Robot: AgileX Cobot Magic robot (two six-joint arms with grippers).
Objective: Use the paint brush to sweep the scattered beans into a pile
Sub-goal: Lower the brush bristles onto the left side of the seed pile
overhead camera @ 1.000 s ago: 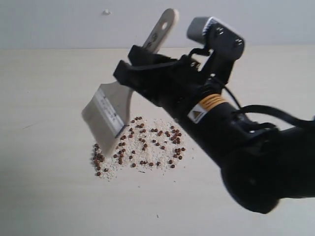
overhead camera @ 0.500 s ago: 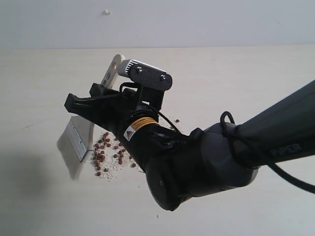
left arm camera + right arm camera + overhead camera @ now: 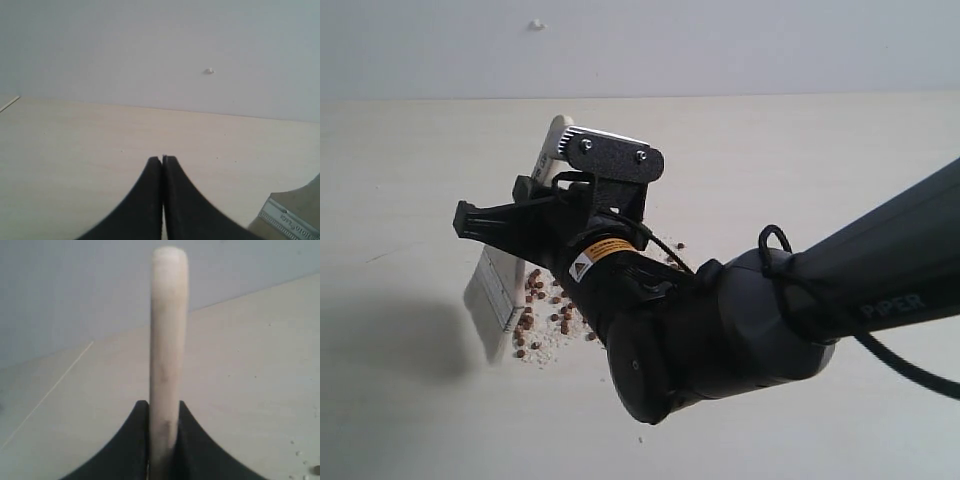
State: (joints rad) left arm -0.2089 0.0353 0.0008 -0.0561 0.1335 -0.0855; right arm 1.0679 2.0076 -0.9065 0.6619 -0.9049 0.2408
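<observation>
My right gripper (image 3: 480,220) is shut on the pale wooden handle of the paint brush (image 3: 496,285), which hangs tilted with its handle end up. The silver ferrule and off-white bristles (image 3: 480,318) sit at the left edge of the beans (image 3: 533,298). Only the left part of the reddish-brown beans shows, on pale crumbs, with a few more at the back (image 3: 678,245); my arm hides the others. In the right wrist view the handle (image 3: 167,335) rises between the jaws of the right gripper (image 3: 164,407). The left gripper (image 3: 162,159) is shut and empty, with the brush ferrule (image 3: 290,225) beside it.
The right arm (image 3: 740,320) stretches from the right across the middle of the pale wooden table (image 3: 410,160). A grey wall (image 3: 770,45) stands behind the table. A soft shadow (image 3: 405,335) lies left of the brush.
The right arm swung left over the beans, carrying the brush from their middle to their left edge. In the last half second the brush edged back right, closer to the beans.
</observation>
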